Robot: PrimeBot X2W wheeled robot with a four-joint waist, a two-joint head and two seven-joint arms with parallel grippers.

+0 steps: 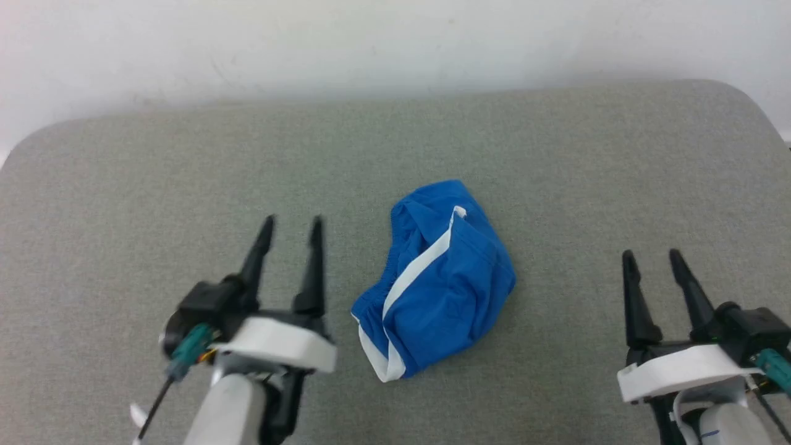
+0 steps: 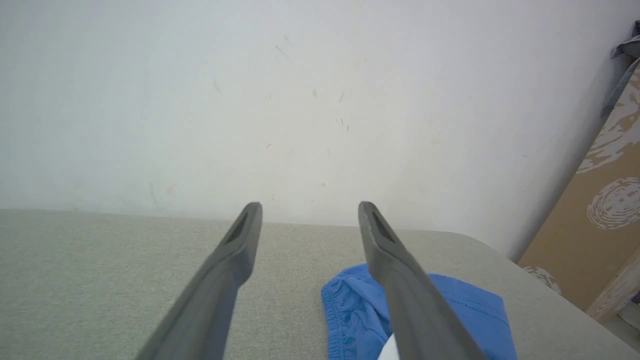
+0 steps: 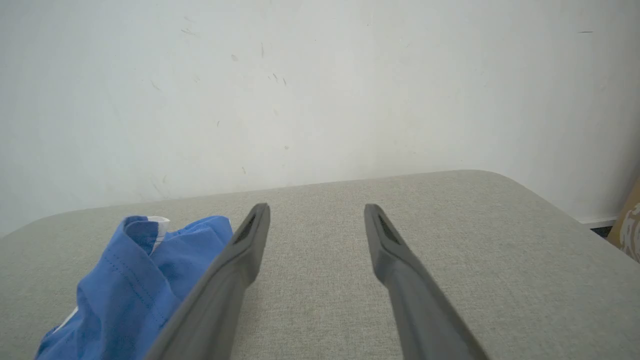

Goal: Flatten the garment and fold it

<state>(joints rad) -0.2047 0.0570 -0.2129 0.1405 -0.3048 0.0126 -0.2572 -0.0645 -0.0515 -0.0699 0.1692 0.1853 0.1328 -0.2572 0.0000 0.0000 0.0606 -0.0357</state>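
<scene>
The garment [image 1: 442, 278], bright blue shorts with white stripes, lies crumpled in a heap at the middle of the grey padded table [image 1: 154, 185]. My left gripper [image 1: 292, 224] hovers open just left of the heap, nothing between its fingers. Open as well, my right gripper [image 1: 650, 256] stands well to the right of the shorts. The left wrist view has the blue fabric [image 2: 465, 310] low on the right, partly behind one finger [image 2: 400, 280]. In the right wrist view the shorts [image 3: 130, 285] sit at the lower left, beside the left finger [image 3: 235, 270].
A white wall [image 1: 371, 43] runs along the table's far edge. The table's rounded far right corner [image 1: 741, 99] drops off near the wall. A brown patterned board [image 2: 600, 210] leans beyond the table's right side in the left wrist view.
</scene>
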